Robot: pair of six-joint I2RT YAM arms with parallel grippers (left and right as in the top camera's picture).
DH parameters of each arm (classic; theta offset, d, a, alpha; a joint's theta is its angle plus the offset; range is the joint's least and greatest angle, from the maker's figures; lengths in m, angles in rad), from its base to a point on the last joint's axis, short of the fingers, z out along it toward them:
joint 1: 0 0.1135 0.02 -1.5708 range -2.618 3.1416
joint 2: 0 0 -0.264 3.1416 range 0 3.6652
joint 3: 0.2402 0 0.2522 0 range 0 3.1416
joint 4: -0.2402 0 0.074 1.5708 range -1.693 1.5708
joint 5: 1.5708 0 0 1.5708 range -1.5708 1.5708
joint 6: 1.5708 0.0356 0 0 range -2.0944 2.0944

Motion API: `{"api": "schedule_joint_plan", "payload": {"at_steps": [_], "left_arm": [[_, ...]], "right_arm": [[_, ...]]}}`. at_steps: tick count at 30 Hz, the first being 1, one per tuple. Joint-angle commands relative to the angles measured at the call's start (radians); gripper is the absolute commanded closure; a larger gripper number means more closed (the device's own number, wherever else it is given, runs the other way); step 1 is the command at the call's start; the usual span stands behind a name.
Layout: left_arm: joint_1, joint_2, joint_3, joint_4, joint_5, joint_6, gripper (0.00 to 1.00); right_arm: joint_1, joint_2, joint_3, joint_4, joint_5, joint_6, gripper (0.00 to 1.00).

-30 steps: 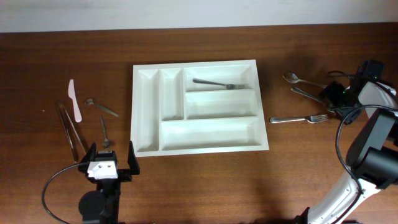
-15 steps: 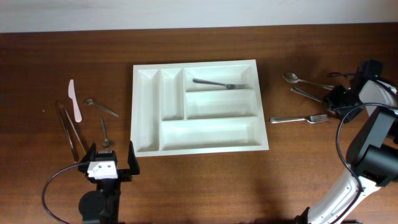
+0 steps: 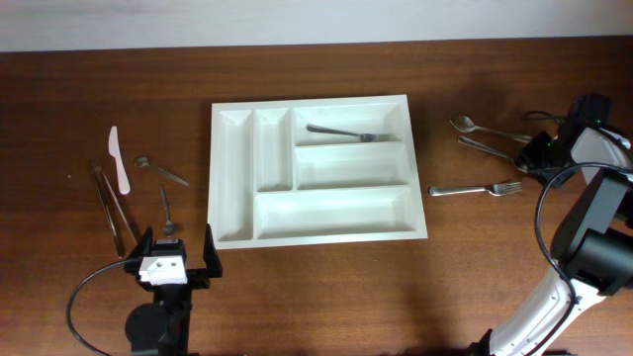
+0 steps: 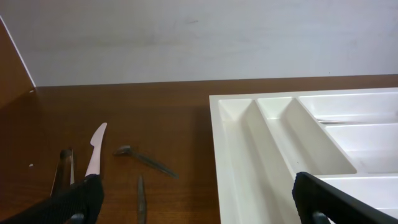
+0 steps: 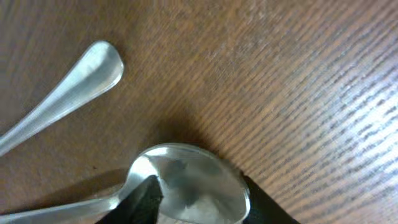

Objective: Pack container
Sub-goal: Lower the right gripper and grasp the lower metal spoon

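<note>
Square right gripper [image 5: 202, 205] on spoon [image 5: 186, 180] end (narrow around it, can't tell if clamped), lift clear of neighbouring handle [image 5: 87, 71], carry left to tray [image 3: 336, 211] at mid-table, leave left gripper [image 3: 178, 240] parked wide open by tray's near-left corner.

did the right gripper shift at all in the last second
Hardly. In the overhead view the right gripper has stayed about the same distance from the container's right edge.

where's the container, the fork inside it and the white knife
container [image 3: 336, 210], overhead view, bare floor of its long near compartment
fork [image 3: 341, 133] inside it, overhead view, mid-handle
white knife [image 3: 119, 161], overhead view, its middle
</note>
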State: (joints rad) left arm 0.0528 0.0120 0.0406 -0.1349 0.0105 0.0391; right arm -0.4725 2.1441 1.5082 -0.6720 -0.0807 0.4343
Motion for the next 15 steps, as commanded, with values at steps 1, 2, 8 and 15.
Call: {"api": "schedule_joint_plan", "payload": {"at_steps": [1, 2, 8, 15], "left_arm": [[0.005, -0.006, -0.006, 0.000, 0.000, 0.015, 0.01], [0.005, -0.006, -0.006, 0.000, 0.000, 0.015, 0.01], [0.005, -0.006, -0.006, 0.000, 0.000, 0.015, 0.01], [0.005, -0.006, -0.006, 0.000, 0.000, 0.015, 0.01]], "right_arm": [[-0.001, 0.092, -0.045, 0.003, -0.040, -0.017, 0.69], [-0.001, 0.092, -0.045, 0.004, -0.040, -0.020, 0.75], [0.000, 0.092, -0.045, 0.004, -0.042, -0.028, 0.96], [0.000, 0.092, -0.045, 0.004, -0.053, -0.038, 0.96]]}}
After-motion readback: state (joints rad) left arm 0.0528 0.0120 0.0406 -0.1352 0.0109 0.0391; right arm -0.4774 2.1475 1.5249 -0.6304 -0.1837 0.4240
